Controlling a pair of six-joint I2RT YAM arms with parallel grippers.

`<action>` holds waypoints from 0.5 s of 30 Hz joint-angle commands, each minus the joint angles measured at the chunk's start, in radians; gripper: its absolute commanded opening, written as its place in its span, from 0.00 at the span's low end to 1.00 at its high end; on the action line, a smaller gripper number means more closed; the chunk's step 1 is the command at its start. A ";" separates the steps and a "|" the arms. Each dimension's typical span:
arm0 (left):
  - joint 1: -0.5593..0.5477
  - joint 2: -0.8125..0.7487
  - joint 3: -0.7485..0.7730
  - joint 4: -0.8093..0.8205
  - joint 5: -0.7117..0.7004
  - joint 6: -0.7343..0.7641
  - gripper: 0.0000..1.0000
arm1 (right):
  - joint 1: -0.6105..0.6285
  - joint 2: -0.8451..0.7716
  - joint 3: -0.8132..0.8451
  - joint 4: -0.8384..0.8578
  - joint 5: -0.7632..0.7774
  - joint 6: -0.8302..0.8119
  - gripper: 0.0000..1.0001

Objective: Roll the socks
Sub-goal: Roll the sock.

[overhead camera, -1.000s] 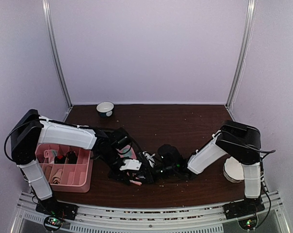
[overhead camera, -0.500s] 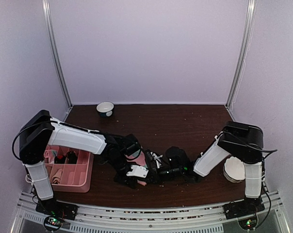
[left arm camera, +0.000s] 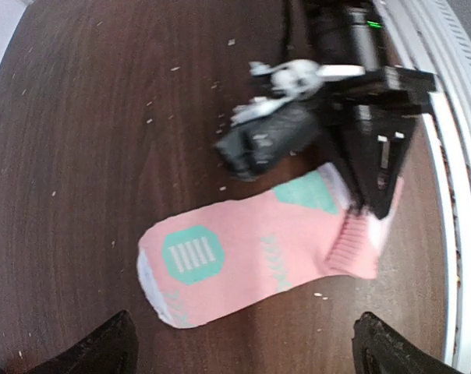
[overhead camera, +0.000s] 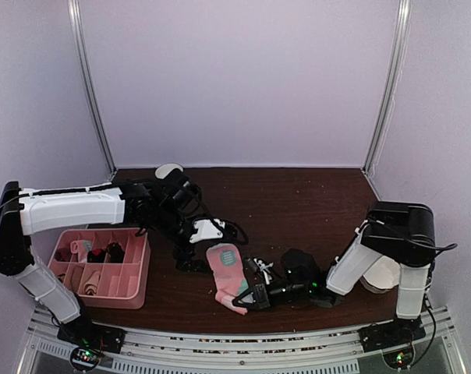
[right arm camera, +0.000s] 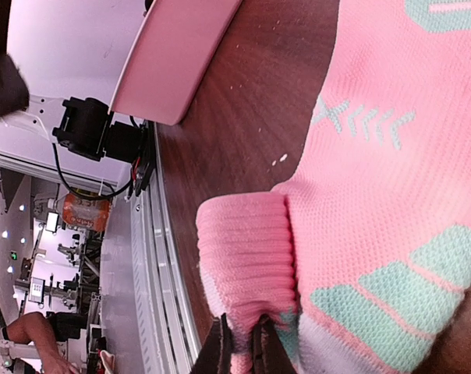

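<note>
One pink sock with mint-green patches lies flat on the dark table, toe end farther away and cuff toward the near edge. In the left wrist view the sock stretches across just beyond my left gripper. That gripper is open and holds nothing; it hovers left of the sock. My right gripper lies low on the table and is shut on the sock's ribbed cuff. Its thin fingertips pinch the folded edge of that cuff.
A pink divided tray with several rolled items stands at the near left, and its wall shows in the right wrist view. A white bowl peeks out behind the left arm at the back. Another white dish sits behind the right arm.
My left gripper opened, let go of the sock and rose well above the table. The sock now lies spread flat. The right gripper pulled the cuff toward the near edge.
</note>
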 commanded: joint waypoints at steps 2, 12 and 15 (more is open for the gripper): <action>0.190 0.182 0.162 -0.125 0.188 -0.086 0.98 | 0.050 0.128 -0.005 -0.507 0.042 0.026 0.00; 0.176 0.362 0.148 -0.012 0.045 -0.096 0.98 | 0.050 0.153 0.011 -0.526 0.095 0.029 0.00; 0.130 0.403 0.165 0.019 -0.048 -0.074 0.98 | 0.050 0.139 -0.003 -0.523 0.116 0.034 0.00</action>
